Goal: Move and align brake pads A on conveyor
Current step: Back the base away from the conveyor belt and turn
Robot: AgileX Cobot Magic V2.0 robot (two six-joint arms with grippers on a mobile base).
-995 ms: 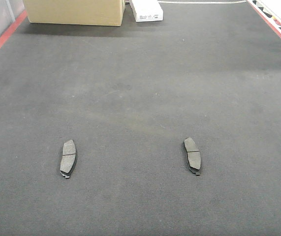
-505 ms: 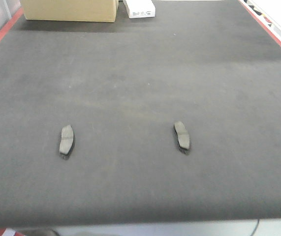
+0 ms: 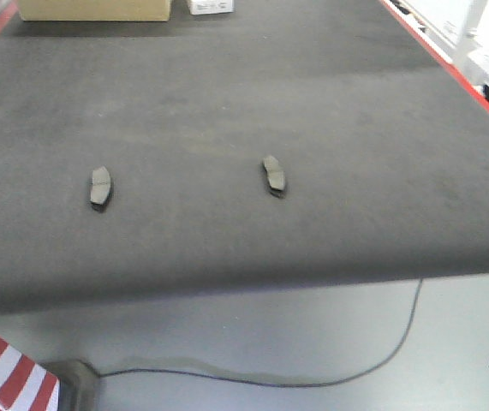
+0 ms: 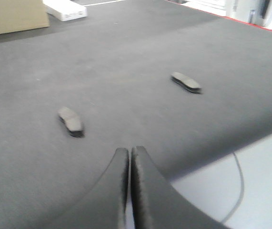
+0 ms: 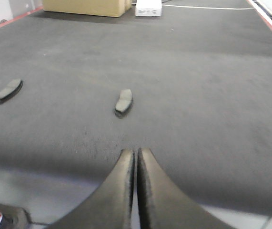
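Left tool (image 4: 129, 150) has its two dark fingers pressed together tip to tip with nothing between them, and the right tool (image 5: 136, 151) is closed the same way, also empty. Each hangs near the front edge of the conveyor (image 3: 227, 86), apart from the pads. Two brake pads lie flat on the belt's dark, felt-like surface, well apart from each other: the first brake pad (image 3: 99, 187) is left of centre in the front view, and the second brake pad (image 3: 274, 175) is near the middle, slightly higher in the frame. Each is a small grey curved oblong with its long side running roughly up the frame; the second leans a little leftward at its top. The left wrist view is too blurred to show any detail on the pad faces. A red edge strip (image 3: 450, 64) borders the belt at the upper right. At the top of the frame, on the belt's far end, stands a cardboard box (image 3: 94, 8) with a white box (image 3: 210, 5) just beside it. Below the belt lies grey floor (image 3: 227, 325), crossed by a dark cable (image 3: 355, 368) — and a red-and-white striped surface (image 3: 4, 377) fills the lower left corner.
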